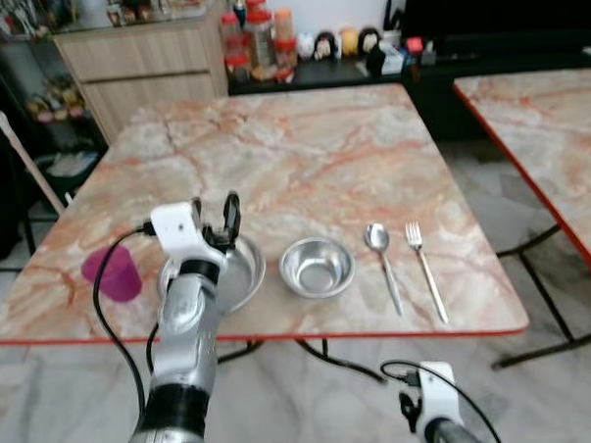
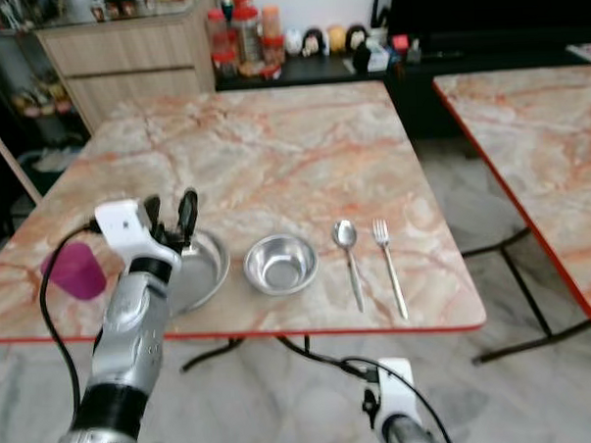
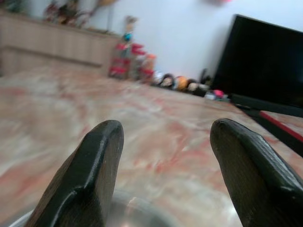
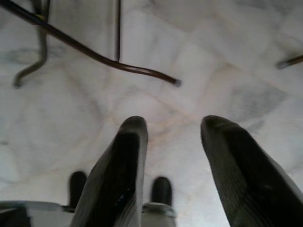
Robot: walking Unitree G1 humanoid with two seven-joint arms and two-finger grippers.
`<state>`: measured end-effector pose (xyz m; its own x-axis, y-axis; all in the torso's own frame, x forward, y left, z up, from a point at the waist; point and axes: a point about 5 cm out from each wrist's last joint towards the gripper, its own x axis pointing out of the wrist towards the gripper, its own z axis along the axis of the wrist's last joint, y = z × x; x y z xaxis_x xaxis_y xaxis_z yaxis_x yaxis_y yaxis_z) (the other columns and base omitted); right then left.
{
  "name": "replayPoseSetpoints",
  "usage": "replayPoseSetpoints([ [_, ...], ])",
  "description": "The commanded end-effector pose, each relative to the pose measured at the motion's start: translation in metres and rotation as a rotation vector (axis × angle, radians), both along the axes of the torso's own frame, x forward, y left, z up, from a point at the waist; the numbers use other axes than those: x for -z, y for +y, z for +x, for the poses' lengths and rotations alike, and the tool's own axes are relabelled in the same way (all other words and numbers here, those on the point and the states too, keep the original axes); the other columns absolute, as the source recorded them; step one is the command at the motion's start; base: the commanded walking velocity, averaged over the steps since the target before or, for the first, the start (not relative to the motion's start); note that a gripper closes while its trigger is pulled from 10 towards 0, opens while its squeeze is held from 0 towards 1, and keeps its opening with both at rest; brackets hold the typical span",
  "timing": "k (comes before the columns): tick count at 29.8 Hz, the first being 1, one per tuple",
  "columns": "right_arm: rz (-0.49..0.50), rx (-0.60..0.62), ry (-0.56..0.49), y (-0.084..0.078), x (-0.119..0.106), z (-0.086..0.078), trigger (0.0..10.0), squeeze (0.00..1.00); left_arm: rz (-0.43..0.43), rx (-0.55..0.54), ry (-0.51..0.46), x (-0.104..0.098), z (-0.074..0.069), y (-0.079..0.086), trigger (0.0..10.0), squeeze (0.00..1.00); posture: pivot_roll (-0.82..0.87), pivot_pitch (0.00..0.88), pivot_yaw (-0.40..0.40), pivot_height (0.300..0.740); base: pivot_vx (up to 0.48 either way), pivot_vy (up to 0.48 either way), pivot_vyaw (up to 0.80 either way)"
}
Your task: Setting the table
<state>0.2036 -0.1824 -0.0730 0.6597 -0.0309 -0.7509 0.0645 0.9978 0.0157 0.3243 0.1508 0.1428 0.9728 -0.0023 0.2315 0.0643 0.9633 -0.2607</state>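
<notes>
On the marble table (image 1: pixel 302 152) near its front edge lie a steel plate (image 1: pixel 241 273), a steel bowl (image 1: pixel 317 267), a spoon (image 1: pixel 381 253) and a fork (image 1: pixel 425 271), in a row from left to right. A magenta cup (image 1: pixel 113 274) stands left of the plate. My left gripper (image 1: pixel 217 217) hovers open high above the plate, nothing between its fingers (image 3: pixel 90 175); the plate's rim (image 3: pixel 137 210) shows below them. My right gripper (image 4: pixel 173 161) hangs open below table height, pointing at the floor.
A second marble table (image 1: pixel 547 132) stands to the right across a gap. Behind the first table are a wooden cabinet (image 1: pixel 141 61), jars and figurines on a dark shelf (image 1: pixel 298 45) and a black screen. Table legs (image 4: pixel 94 52) cross the tiled floor.
</notes>
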Motion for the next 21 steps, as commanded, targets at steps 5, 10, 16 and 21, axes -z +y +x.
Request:
replayPoseSetpoints([
  [5, 0.023, -0.007, 0.017, 0.010, 0.004, -0.005, 10.0, 0.00, -0.036, -0.116, 0.036, -0.011, -0.018, 0.028, 10.0, 0.00, 0.10, 0.009, 0.045, 0.740, 0.000, 0.000, 0.00],
  [10, 0.026, -0.009, 0.025, 0.012, 0.005, -0.007, 10.0, 0.00, -0.094, -0.147, 0.098, -0.010, -0.028, 0.034, 10.0, 0.00, 0.11, 0.010, 0.052, 0.740, 0.000, 0.000, 0.00],
  [16, 0.030, 0.011, 0.030, 0.011, 0.006, -0.009, 10.0, 0.00, -0.111, -0.136, 0.173, -0.006, -0.035, 0.031, 10.0, 0.00, 0.12, 0.005, 0.060, 0.740, 0.000, 0.000, 0.00],
  [21, 0.036, 0.017, 0.035, 0.013, 0.007, -0.010, 10.0, 0.00, -0.056, -0.067, 0.337, 0.015, -0.043, 0.023, 10.0, 0.00, 0.12, 0.000, 0.078, 0.740, 0.000, 0.000, 0.00],
])
